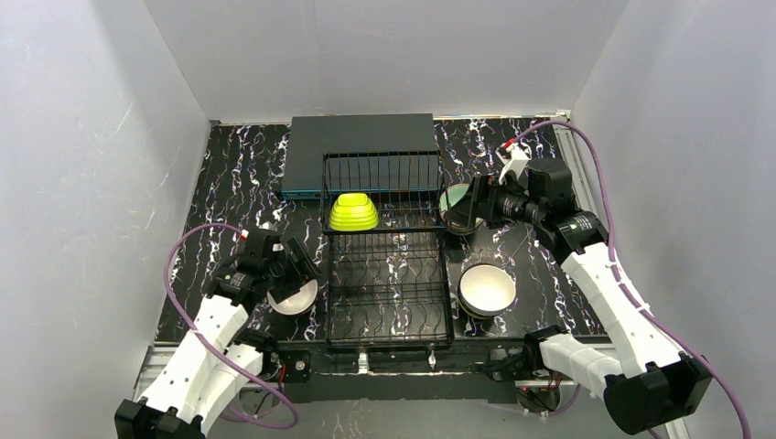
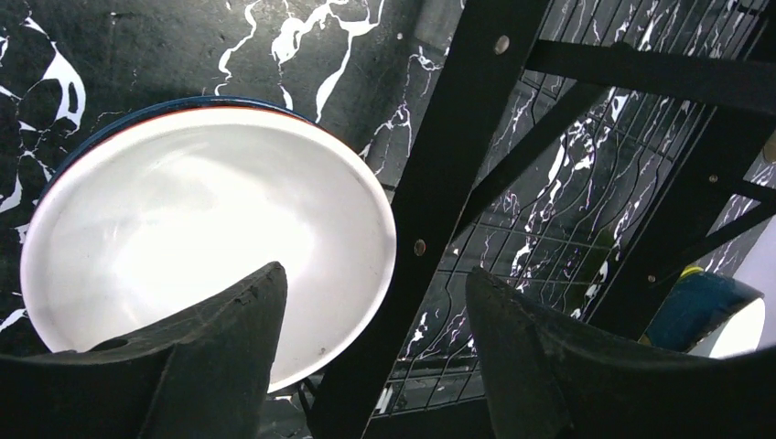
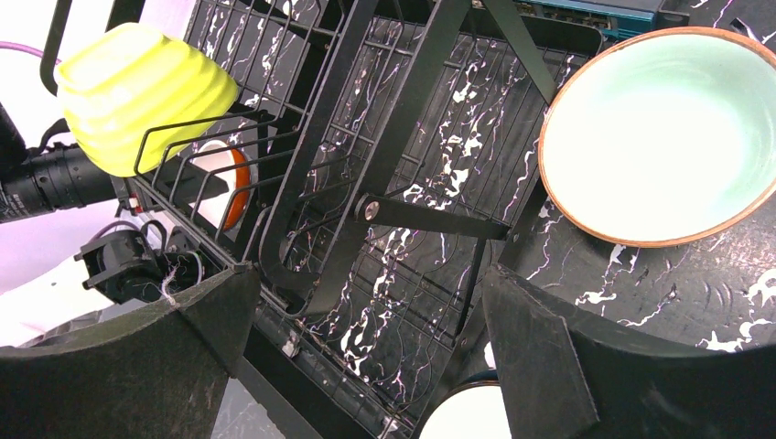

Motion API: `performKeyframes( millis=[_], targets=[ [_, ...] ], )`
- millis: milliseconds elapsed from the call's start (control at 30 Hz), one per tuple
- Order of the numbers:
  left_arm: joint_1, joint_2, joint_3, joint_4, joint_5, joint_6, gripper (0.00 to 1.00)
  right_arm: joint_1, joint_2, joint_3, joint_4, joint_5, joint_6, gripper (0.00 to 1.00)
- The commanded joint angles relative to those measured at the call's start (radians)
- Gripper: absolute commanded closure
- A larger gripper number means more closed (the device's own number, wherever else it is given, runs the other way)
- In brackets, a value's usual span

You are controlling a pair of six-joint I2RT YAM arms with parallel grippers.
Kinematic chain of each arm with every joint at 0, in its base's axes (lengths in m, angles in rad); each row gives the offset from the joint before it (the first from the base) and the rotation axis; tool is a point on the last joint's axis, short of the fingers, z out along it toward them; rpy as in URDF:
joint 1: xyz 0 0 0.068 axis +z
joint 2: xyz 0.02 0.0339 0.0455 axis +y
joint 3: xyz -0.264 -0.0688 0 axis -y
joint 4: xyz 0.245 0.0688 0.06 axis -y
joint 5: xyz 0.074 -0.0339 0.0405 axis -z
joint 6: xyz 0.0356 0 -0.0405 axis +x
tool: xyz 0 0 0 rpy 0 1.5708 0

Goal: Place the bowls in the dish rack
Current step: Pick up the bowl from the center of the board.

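The black wire dish rack [image 1: 389, 274] stands mid-table, with a lime green bowl [image 1: 354, 212] upside down on its raised back tier. Against the rack's left side sits a white bowl [image 1: 295, 297] with an orange-red outside. My left gripper [image 1: 295, 274] hangs over its right rim, jaws apart: one finger [image 2: 210, 347] lies over the bowl's inside [image 2: 183, 219], the other over the rack, neither clamped. A mint bowl [image 3: 659, 137] with a brown rim sits right of the rack. My right gripper [image 3: 371, 274] hovers open beside it, holding nothing. Another white bowl [image 1: 487, 288] rests at front right.
A flat dark grey box [image 1: 361, 151] lies behind the rack. White walls close in the marbled black table [image 1: 238, 183] on three sides. The rack's side bar [image 2: 439, 183] runs between my left fingers. The front-right bowl [image 2: 723, 315] shows past the rack.
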Motion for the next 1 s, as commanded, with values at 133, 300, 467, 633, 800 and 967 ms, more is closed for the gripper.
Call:
performKeyframes(
  millis=[133,300,467,633,800,967],
  targets=[
    [0.022,0.049,0.004,0.04,-0.027,-0.038,0.4,-0.006,-0.018,0.011,0.017,0.004,-0.019,0.01],
    [0.023,0.095,-0.014,0.074,-0.026,-0.042,0.43,-0.007,-0.02,0.009,0.017,0.005,-0.017,0.01],
    [0.022,0.113,-0.032,0.096,-0.027,-0.043,0.43,-0.007,-0.02,0.005,0.019,0.005,-0.017,0.01],
    [0.023,0.143,-0.057,0.127,-0.014,-0.053,0.45,-0.007,-0.022,0.003,0.025,0.005,-0.014,0.01],
    [0.023,0.161,-0.075,0.148,-0.014,-0.063,0.58,-0.006,-0.022,0.004,0.024,0.003,-0.013,0.01],
    [0.024,0.135,-0.064,0.134,-0.002,-0.064,0.69,-0.007,-0.02,0.008,0.023,0.002,-0.012,0.01]
  ],
)
